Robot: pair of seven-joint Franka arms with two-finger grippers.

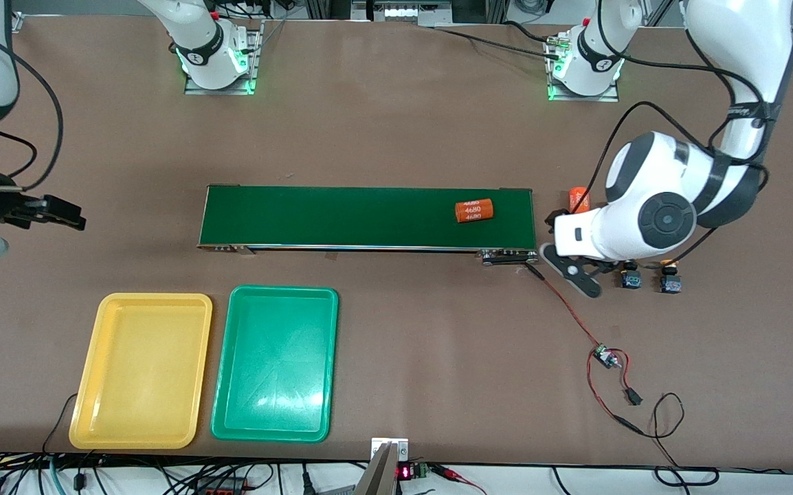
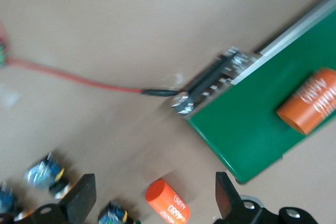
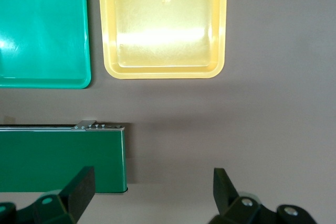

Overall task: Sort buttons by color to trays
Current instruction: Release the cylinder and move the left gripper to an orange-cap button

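Observation:
Three buttons (image 1: 631, 278) (image 1: 670, 282) stand on the table beside the conveyor's end, toward the left arm's end. My left gripper (image 1: 563, 224) hangs open over that spot. In the left wrist view its fingers (image 2: 81, 200) straddle an orange 4680 cylinder (image 2: 168, 200) and one button (image 2: 113, 213) without touching either. Two other buttons lie just outside them. The yellow tray (image 1: 142, 371) and green tray (image 1: 276, 364) lie empty side by side, nearer the front camera than the belt. My right gripper (image 1: 60, 214) waits open over bare table off the belt's other end.
A long dark-green conveyor belt (image 1: 369, 216) carries a second orange 4680 cylinder (image 1: 473, 210). A red wire (image 1: 565, 306) runs from the belt's corner to a small circuit board (image 1: 604, 357) and loose cables. The right wrist view shows the belt end (image 3: 58, 156) and both tray rims (image 3: 163, 73) (image 3: 42, 83).

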